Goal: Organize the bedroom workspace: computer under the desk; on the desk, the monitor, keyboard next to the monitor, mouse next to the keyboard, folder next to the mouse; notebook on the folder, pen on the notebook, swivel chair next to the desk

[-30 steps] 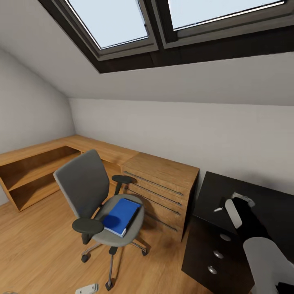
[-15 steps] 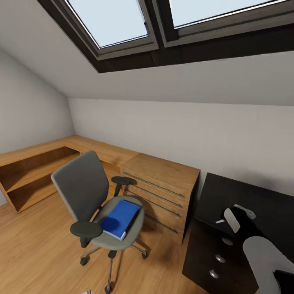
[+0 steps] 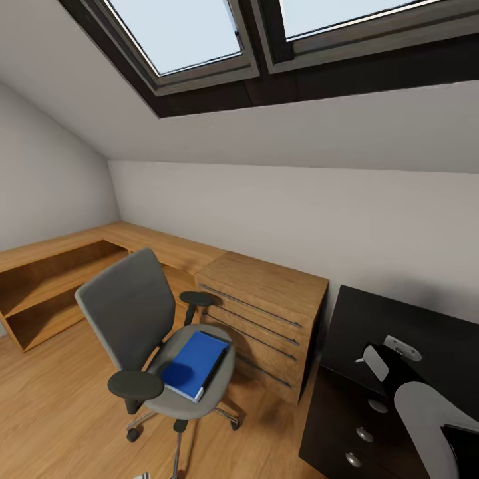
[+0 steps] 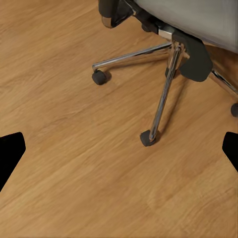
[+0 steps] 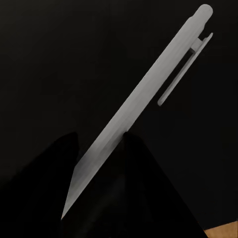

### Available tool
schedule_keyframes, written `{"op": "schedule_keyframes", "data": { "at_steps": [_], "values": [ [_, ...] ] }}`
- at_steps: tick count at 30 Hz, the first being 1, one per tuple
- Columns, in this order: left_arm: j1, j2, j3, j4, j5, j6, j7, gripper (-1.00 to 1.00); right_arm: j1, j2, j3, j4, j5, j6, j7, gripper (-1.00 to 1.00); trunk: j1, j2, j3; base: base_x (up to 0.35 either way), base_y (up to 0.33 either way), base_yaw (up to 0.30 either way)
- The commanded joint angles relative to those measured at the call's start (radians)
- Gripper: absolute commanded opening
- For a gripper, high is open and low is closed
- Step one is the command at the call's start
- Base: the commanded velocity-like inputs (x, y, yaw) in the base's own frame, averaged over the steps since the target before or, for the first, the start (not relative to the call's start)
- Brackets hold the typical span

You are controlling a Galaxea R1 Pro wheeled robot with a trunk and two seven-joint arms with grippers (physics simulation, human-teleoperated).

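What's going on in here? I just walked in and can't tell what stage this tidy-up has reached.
The robot's right gripper holds the pen pinched between its fingers over the black desk. The blue folder lies on the seat of the swivel chair, which stands on the wood floor beside a light wooden drawer chest. The left gripper hangs open above the floor near the chair's chrome base.

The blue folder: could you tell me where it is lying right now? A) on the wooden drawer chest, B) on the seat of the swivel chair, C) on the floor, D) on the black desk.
B: the blue folder lies flat on the grey seat of the swivel chair, beside the wooden drawer chest.
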Motion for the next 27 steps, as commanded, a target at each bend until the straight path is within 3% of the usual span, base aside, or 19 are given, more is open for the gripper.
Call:
{"op": "schedule_keyframes", "data": {
  "at_steps": [1,10,27],
  "values": [
    [-0.002,0.000,-0.005,-0.003,0.000,-0.004,0.005,1.00,0.000,0.000,-0.001,-0.004,-0.006,0.004,-0.004,-1.00,0.000,-0.001,-0.001,0.068,0.000,0.000],
    [-0.001,0.004,-0.005,-0.007,0.000,-0.002,0.013,1.00,0.000,0.013,0.000,-0.031,-0.008,0.002,-0.002,-1.00,0.000,-0.001,-0.001,0.012,0.000,0.000],
    [-0.001,0.002,-0.005,-0.008,0.000,-0.003,0.016,1.00,0.000,0.016,-0.002,-0.035,-0.008,0.002,0.001,-1.00,0.065,-0.120,-0.055,0.000,0.000,0.000]
  ]
}}
